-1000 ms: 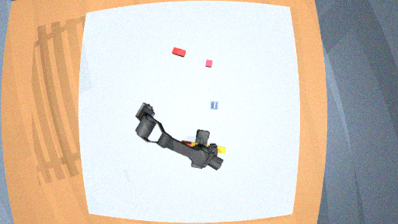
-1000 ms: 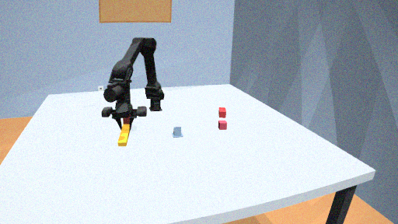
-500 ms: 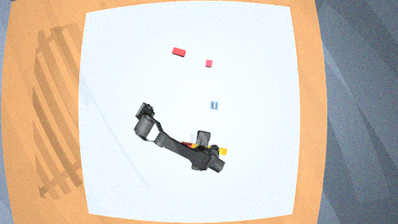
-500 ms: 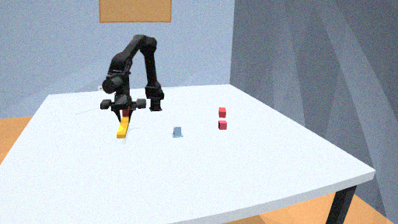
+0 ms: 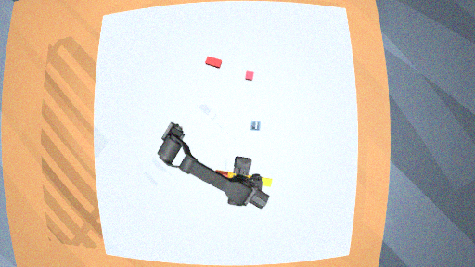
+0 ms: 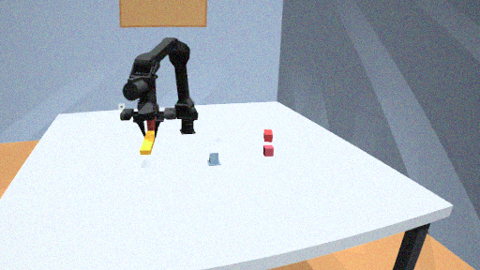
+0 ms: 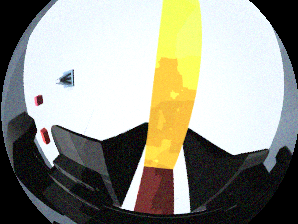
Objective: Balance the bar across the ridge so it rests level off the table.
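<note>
The bar (image 5: pixel 267 182) (image 6: pixel 147 142) (image 7: pixel 172 90) is long, yellow and orange with a dark red end. My gripper (image 6: pixel 149 132) (image 7: pixel 166 129) is shut on it between the yellow end and the red end. In the exterior view the bar's yellow end hangs a little above the table, with a faint shadow under it. The arm covers the bar's middle in the top view. The ridge (image 5: pixel 255 125) (image 6: pixel 214 159) (image 7: pixel 67 78) is a small blue-grey piece that stands on the table, apart from the bar.
A larger red block (image 5: pixel 213 61) (image 6: pixel 268 135) (image 7: pixel 45 135) and a smaller pinkish-red block (image 5: pixel 250 75) (image 6: pixel 268 150) (image 7: pixel 38 100) lie beyond the ridge from the gripper. All stand on the white table (image 5: pixel 306 139) (image 6: pixel 291 202).
</note>
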Controlling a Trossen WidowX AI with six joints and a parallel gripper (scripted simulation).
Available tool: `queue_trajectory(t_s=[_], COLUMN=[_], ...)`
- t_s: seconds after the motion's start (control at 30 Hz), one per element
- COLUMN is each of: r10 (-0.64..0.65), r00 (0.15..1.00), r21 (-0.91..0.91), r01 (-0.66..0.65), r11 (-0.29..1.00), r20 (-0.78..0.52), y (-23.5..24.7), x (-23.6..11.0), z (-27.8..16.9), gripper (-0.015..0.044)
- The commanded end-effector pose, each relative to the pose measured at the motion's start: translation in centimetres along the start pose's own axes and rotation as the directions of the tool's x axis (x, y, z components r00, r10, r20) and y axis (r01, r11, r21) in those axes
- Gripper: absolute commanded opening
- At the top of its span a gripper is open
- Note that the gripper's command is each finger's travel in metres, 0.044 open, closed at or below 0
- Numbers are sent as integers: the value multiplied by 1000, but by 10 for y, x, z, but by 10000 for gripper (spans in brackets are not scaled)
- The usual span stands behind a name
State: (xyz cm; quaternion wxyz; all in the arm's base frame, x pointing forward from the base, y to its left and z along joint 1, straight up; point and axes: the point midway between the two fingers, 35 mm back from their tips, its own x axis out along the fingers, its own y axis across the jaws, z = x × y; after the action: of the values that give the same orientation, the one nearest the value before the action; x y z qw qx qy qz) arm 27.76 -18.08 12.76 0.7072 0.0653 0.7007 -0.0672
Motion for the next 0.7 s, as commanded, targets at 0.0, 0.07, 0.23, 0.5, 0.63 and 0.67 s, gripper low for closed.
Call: queue_trajectory(t_s=[0.0, 0.07, 0.23, 0.5, 0.63, 0.67], r10=[-8, -8, -7, -5, -4, -4], r00=[1000, 1000, 1000, 1000, 1000, 1000], r21=[3, 2, -6, -21, -28, -30], r01=[8, 8, 7, 5, 4, 4], r11=[1000, 1000, 1000, 1000, 1000, 1000], r20=[15, 15, 16, 17, 17, 18], y=[0, 2, 16, 41, 54, 58], x=[-12, -12, -12, -13, -13, -14], z=[-1, 1, 10, 25, 31, 33], gripper=[0, 0, 0, 0, 0, 0])
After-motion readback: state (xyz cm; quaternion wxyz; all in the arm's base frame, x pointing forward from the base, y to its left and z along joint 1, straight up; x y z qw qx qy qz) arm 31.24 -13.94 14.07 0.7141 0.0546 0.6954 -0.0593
